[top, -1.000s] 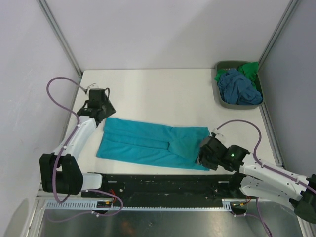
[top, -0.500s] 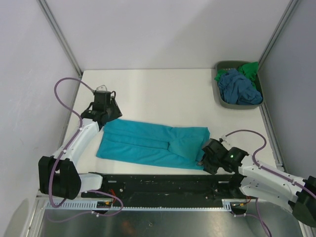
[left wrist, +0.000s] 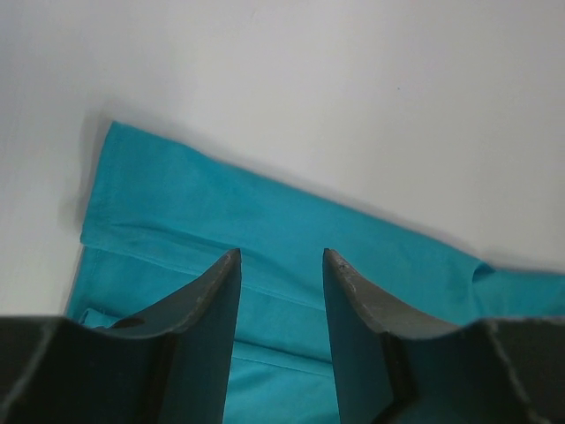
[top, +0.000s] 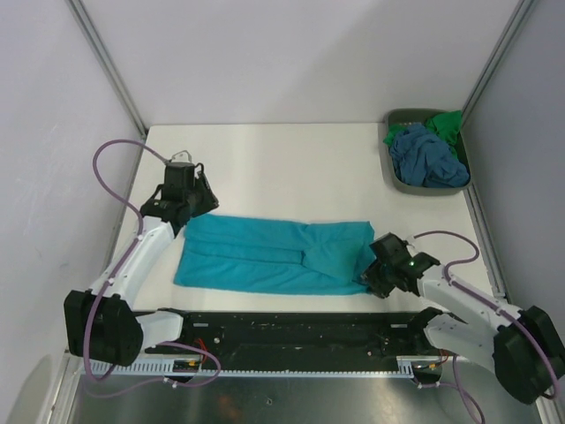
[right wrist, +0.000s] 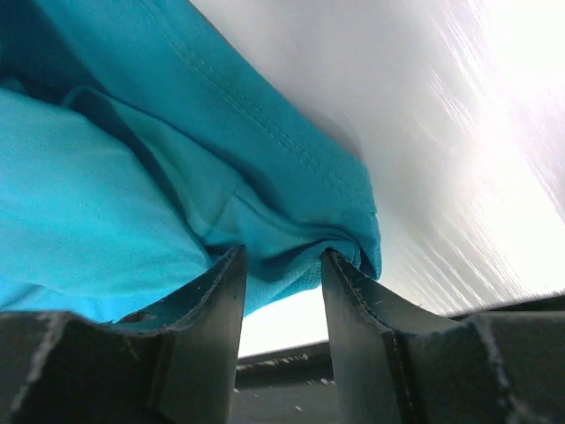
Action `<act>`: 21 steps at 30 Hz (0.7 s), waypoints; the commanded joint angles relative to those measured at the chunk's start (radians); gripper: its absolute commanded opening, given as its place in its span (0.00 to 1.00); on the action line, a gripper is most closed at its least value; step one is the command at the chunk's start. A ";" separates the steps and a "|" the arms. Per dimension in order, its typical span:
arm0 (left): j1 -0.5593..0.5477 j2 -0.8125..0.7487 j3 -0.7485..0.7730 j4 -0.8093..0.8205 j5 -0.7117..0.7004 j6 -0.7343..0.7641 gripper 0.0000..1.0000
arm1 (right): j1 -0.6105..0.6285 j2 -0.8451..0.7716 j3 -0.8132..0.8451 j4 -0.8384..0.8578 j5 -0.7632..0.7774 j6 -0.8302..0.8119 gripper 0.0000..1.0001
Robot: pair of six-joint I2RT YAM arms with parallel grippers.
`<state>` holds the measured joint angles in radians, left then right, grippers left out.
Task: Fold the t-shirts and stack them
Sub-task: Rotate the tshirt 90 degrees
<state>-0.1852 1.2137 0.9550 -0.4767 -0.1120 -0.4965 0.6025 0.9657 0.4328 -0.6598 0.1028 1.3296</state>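
The teal t-shirt (top: 274, 254) lies folded into a long strip across the near part of the white table (top: 291, 168). My left gripper (top: 199, 203) is open and empty well above the shirt's far left corner; the left wrist view shows teal cloth (left wrist: 265, 212) under the open jaws (left wrist: 281, 261). My right gripper (top: 370, 279) is part shut at the shirt's near right corner. In the right wrist view the bunched corner (right wrist: 291, 256) sits between the fingertips (right wrist: 282, 261). The slate-blue shirt (top: 425, 157) and the green shirt (top: 446, 125) lie crumpled in the bin.
The grey-green bin (top: 395, 179) stands at the back right corner of the table. A black rail (top: 291, 327) runs along the near edge, just nearer than the right gripper. Grey walls close in the left, back and right sides.
My left gripper has moved slightly right, well above the shirt's far left corner. My right gripper has turned and closed in on the near right corner, which has shifted slightly away from the rail.
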 commanded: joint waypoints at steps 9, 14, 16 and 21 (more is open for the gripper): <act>-0.016 -0.042 -0.026 0.005 0.084 0.032 0.46 | -0.250 0.630 0.466 0.373 0.071 -0.417 0.43; -0.083 -0.013 -0.075 0.006 0.083 0.047 0.44 | -0.271 0.999 0.920 0.346 0.024 -0.584 0.45; -0.124 0.003 -0.091 0.005 0.083 0.047 0.43 | -0.276 1.148 1.114 0.279 0.007 -0.650 0.48; -0.232 0.065 -0.110 -0.004 0.071 0.049 0.41 | -0.276 1.375 1.569 0.037 -0.007 -0.784 0.56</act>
<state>-0.3515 1.2427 0.8581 -0.4816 -0.0448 -0.4770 0.3313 2.2662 1.7813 -0.4347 0.1005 0.6994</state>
